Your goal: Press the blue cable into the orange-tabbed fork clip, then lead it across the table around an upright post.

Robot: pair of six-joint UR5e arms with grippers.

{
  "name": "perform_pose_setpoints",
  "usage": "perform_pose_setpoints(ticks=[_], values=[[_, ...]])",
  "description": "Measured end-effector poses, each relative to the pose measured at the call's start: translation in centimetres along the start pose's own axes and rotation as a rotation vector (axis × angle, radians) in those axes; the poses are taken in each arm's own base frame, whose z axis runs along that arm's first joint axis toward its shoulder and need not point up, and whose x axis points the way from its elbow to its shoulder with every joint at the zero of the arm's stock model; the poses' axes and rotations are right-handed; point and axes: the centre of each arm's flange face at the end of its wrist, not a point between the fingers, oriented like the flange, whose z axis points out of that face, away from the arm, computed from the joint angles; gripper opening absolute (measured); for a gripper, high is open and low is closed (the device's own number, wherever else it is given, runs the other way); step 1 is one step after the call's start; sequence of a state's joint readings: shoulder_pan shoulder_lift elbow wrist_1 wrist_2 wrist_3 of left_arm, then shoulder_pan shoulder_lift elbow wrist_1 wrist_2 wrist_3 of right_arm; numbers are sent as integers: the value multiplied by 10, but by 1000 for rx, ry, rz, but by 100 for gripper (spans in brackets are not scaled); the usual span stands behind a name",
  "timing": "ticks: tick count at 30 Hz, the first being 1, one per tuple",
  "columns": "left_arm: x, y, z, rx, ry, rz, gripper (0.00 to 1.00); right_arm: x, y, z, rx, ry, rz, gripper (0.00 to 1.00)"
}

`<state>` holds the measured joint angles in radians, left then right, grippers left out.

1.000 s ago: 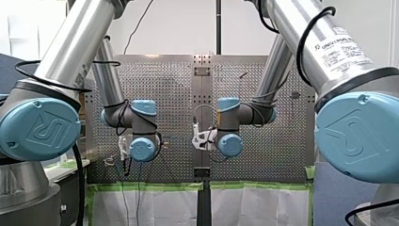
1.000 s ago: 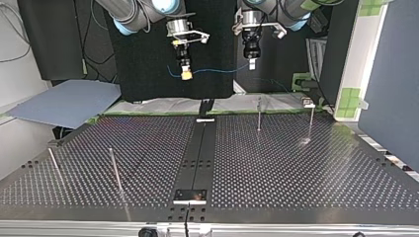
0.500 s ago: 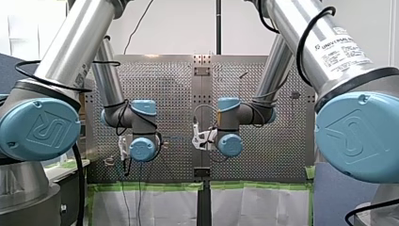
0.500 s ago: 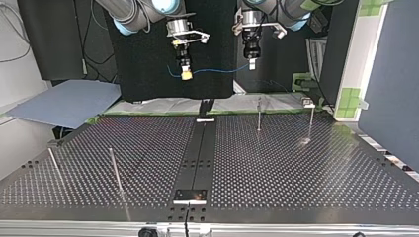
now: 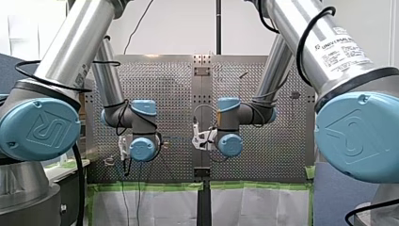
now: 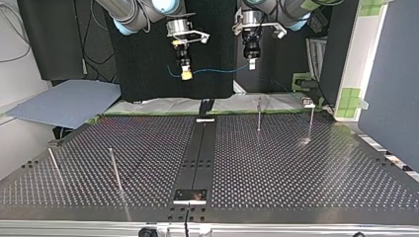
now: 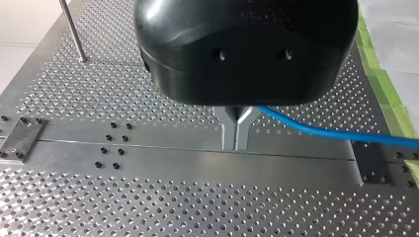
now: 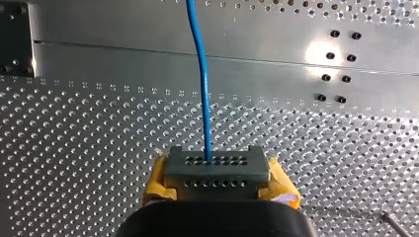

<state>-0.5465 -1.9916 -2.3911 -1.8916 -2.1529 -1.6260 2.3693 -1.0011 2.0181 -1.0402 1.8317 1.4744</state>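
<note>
Perforated table (image 6: 296, 163) lies well below the blue cable (image 6: 217, 70); your left gripper (image 7: 237, 140) and right gripper (image 8: 216, 170) both clench it aloft; nothing looks done yet; the pressing-in and the upright post (image 6: 259, 114) remain for you.

Wall (image 5: 179, 28): white and plain, front view.
Backdrop (image 6: 148, 69): black panel, top view's centre.
Partition (image 6: 390, 74): grey-blue, top view's right.
Board (image 6: 66, 101): grey-blue sheet, lying flat at top view's left.
Sheeting (image 5: 155, 207): white, hanging below a green tape strip (image 5: 146, 187).
</note>
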Motion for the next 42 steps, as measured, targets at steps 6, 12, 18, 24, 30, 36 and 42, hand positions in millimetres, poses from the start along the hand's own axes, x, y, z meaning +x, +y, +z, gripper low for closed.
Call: perform_pose_setpoints(ticks=[6, 12, 18, 24, 30, 36, 42], values=[[0, 0, 0, 0, 0, 0, 0, 0, 0, 0, 0, 0, 0, 0], [0, 0, 0, 0, 0, 0, 0, 0, 0, 0, 0, 0, 0, 0], [0, 0, 0, 0, 0, 0, 0, 0, 0, 0, 0, 0, 0, 0], [1, 1, -1, 0, 3, 2, 0, 0, 0, 0, 0, 0, 0, 0], [12, 5, -3, -6, 28, 18, 0, -17, -1, -10, 9, -51, -16, 0], [14, 6, -3, -6, 33, 21, 0, -45, -2, -19, 15, -111, -33, 0], [14, 6, -3, -6, 33, 22, 0, -55, -3, -22, 17, -129, -38, 0]])
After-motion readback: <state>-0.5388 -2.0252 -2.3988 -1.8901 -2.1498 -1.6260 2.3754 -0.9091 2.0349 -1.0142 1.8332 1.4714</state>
